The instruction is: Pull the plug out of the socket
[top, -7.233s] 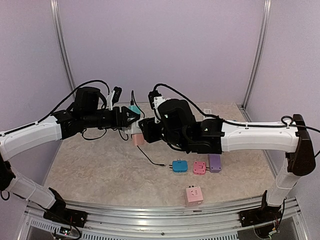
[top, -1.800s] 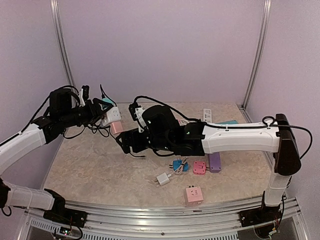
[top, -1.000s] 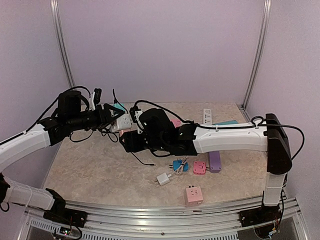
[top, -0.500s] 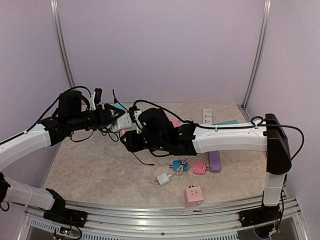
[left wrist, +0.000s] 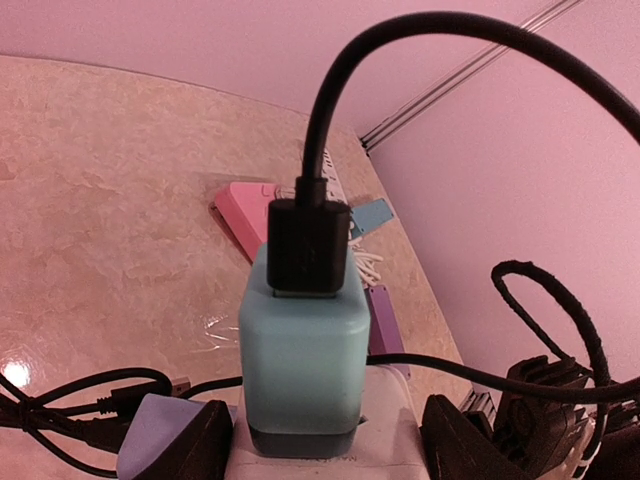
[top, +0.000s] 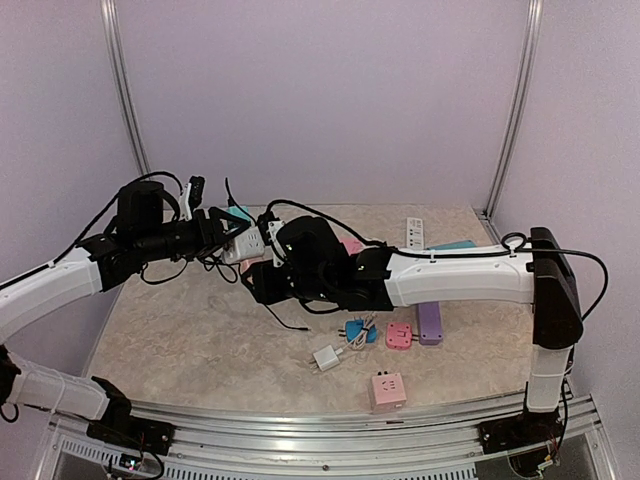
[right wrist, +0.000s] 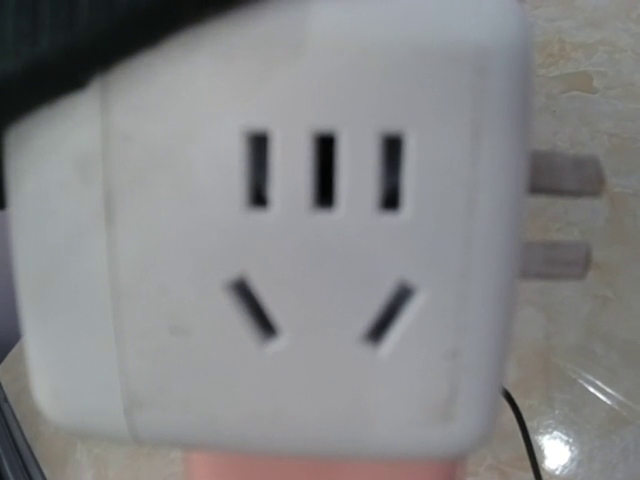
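My left gripper (left wrist: 325, 452) is shut on a white cube socket (left wrist: 385, 432), one finger on each side, and holds it above the table. A teal plug (left wrist: 303, 345) with a black cable (left wrist: 330, 110) sits in the socket's top. In the top view the socket (top: 245, 247) and teal plug (top: 240, 213) hang at centre left. My right gripper (top: 260, 282) is right up against the socket. The right wrist view is filled by the socket's face (right wrist: 300, 250), with two metal prongs (right wrist: 560, 215) at its right and a pink part (right wrist: 320, 466) under it. The right fingers are hidden.
On the table lie a white charger (top: 325, 357), a blue plug (top: 354, 331), a pink adapter (top: 399, 335), a purple block (top: 430, 323) and a pink cube socket (top: 387, 390). A white power strip (top: 414, 232) and a flat pink piece (top: 350, 246) lie at the back.
Both arms have moved left since the earliest frame, and a white charger now lies on the table. Over the last half second nothing has visibly moved.
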`<state>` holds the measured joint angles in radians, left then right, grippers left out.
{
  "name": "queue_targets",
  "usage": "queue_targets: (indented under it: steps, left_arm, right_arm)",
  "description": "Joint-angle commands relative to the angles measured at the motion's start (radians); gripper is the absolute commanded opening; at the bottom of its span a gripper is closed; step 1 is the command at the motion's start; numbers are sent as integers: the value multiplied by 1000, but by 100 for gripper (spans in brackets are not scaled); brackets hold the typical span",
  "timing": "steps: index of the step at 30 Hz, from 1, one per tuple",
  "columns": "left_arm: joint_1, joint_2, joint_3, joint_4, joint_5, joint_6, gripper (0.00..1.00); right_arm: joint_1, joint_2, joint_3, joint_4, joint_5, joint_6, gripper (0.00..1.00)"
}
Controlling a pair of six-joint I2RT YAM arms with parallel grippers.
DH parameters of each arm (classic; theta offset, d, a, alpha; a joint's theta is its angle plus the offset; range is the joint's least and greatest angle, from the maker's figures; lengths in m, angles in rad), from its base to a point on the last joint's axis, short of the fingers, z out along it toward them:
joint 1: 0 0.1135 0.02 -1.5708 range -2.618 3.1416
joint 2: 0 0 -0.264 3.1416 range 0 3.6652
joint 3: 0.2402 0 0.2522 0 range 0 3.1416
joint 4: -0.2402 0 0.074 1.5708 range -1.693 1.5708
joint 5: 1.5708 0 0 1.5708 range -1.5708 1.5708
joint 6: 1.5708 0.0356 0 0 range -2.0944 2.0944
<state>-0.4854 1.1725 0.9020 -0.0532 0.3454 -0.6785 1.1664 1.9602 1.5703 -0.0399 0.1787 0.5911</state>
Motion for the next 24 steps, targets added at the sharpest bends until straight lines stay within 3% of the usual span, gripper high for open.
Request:
queue_targets:
  steps: [1, 13, 24]
  left_arm:
    - [-7, 5, 32, 56, 11, 31, 23]
    - [-7, 15, 37, 56, 12, 35, 23]
    - [-7, 8, 31, 31, -3, 33, 23]
  right_arm:
    - [-4, -1, 5, 0, 2, -57, 0]
    - [-5, -21, -10, -3, -35, -178, 0]
    - [-17, -30, -1, -39, 27, -60, 0]
